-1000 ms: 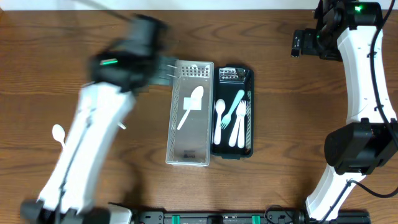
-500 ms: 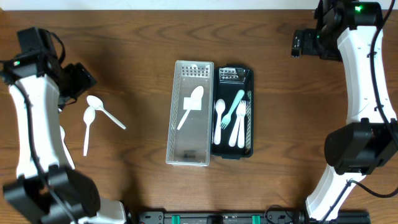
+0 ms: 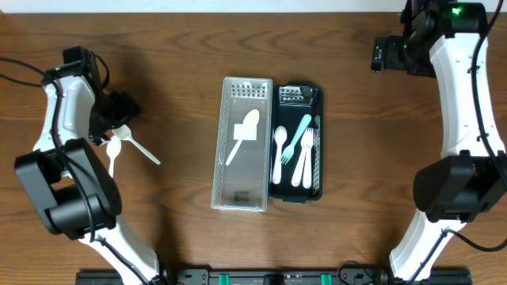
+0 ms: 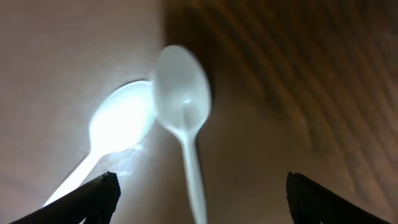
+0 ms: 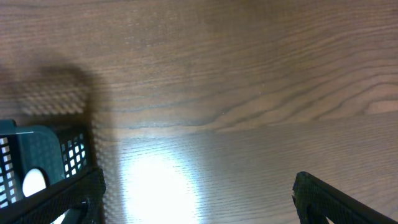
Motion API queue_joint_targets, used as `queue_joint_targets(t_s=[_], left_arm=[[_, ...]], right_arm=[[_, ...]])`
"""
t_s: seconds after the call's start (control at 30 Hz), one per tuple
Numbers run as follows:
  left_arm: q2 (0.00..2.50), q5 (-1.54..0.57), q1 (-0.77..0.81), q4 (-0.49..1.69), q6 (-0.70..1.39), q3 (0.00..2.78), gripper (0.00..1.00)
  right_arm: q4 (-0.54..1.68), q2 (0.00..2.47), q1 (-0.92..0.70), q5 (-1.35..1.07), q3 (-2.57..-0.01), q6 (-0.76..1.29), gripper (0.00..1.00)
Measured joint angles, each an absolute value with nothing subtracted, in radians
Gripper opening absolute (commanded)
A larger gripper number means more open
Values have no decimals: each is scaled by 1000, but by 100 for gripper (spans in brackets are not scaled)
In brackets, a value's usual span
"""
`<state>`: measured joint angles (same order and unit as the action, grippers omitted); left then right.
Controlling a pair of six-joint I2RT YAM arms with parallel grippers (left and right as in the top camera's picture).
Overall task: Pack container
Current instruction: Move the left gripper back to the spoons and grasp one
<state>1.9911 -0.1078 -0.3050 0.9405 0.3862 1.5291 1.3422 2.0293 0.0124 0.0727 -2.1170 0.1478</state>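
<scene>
Two white plastic spoons [image 3: 131, 142] lie on the wooden table at the left; the left wrist view shows them close up, one [image 4: 182, 93] with its handle running down between my fingers, the other [image 4: 118, 127] beside it. My left gripper [image 3: 117, 115] [image 4: 199, 196] hangs open just above them and holds nothing. A clear mesh container [image 3: 224, 186] holds one white spoon [image 3: 244, 133]. A dark teal container [image 3: 317, 99] beside it holds a white spoon, a teal utensil and white forks. My right gripper [image 3: 386, 55] [image 5: 199, 186] is open and empty at the far right.
The right wrist view shows bare wood with a bright glare and a corner of the teal container [image 5: 37, 158] at the left. The two containers stand side by side, touching, in the middle of the table.
My left arm has swung from beside the clear container out to the left and now sits over the two loose spoons. The right arm has not moved.
</scene>
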Motion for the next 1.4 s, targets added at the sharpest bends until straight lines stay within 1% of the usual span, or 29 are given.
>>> queue_joint_targets(t_s=[0.2, 0.63, 1.0, 1.4], left_arm=[[2012, -156, -300, 887, 393, 1473, 88], [2012, -173, -292, 795, 393, 1346, 88], [2012, -107, -292, 755, 393, 1343, 88], [2012, -97, -292, 727, 393, 1343, 88]], right_arm=[[1342, 2029, 12, 73, -2117, 147, 99], [1343, 2029, 12, 73, -2117, 148, 99], [1351, 2029, 12, 73, -2117, 148, 99], [1354, 2029, 12, 73, -2117, 148, 99]])
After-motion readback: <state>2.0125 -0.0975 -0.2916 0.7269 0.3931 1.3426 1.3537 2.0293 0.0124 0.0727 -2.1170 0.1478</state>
